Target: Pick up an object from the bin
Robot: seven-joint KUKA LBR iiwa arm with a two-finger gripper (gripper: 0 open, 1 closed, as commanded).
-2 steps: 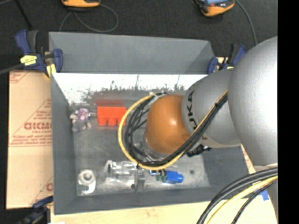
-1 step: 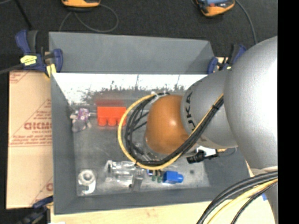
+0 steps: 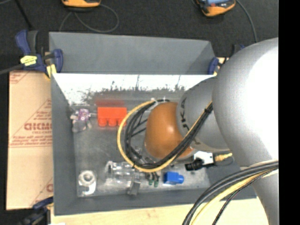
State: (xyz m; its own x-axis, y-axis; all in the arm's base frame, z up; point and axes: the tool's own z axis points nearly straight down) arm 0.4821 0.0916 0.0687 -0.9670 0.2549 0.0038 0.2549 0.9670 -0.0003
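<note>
My gripper [image 3: 134, 186] is low in the bin near the front wall, mostly hidden under the arm's orange cover and cables. Just to its left lies a clear, shiny plastic thing [image 3: 117, 171], close against it; whether they touch I cannot tell. A small blue block [image 3: 173, 178] lies to the gripper's right, with two tiny green bits [image 3: 152, 183] between them. A white round cap-like thing [image 3: 87, 179] sits in the front left corner.
An orange rectangular block [image 3: 111, 116] lies toward the back of the bin, with a small purple and white figure [image 3: 82, 118] to its left. The arm covers the bin's right half.
</note>
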